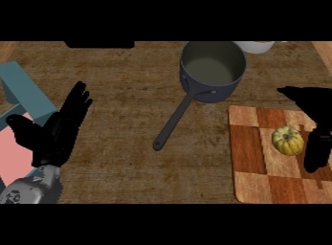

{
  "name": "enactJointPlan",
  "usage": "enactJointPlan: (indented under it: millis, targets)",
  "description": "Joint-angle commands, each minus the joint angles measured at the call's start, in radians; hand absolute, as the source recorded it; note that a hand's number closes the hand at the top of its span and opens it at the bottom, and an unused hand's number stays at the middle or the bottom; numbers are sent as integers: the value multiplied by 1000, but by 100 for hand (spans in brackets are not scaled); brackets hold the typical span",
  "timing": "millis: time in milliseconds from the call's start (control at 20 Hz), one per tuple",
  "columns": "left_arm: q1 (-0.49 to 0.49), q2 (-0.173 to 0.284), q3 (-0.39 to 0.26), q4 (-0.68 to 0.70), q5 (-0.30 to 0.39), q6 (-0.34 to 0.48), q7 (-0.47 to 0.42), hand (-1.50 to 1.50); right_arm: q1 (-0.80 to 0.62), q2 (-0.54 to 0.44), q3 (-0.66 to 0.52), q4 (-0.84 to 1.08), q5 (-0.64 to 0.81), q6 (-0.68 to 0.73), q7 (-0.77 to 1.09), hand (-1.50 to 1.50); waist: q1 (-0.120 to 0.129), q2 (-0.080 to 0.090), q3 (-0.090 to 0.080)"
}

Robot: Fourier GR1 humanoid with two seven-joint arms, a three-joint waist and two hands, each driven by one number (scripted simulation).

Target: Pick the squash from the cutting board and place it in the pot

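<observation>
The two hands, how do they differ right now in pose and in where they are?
The left hand is open with straight fingers pointing up, resting at the view's left partly over the teal-framed pink object; the right hand hangs over the cutting board, fingers pointing down beside the squash. The left is far from the squash, the right next to it. Both are black and hold nothing.

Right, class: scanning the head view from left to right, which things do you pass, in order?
Left hand → pot, its handle slanting down-left → cutting board → squash lying on the board → right hand, just right of the squash.
</observation>
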Motion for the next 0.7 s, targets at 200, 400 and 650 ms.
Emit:
enactJointPlan:
  millis: [200,400,650]
  targets:
    - [79,-19,12,-56,-10,-34,-21,0,94,64,-33,-71,112,24,112,-150,-5,-2,0]
    - [33,-28,28,-38,-32,-44,28,0,87,155,-71,-12,186,51,72,-150,0,0,1]
    - [-23,-51,35,-26,-56,-26,62,0,71,218,-77,7,235,57,108,-150,-1,0,1]
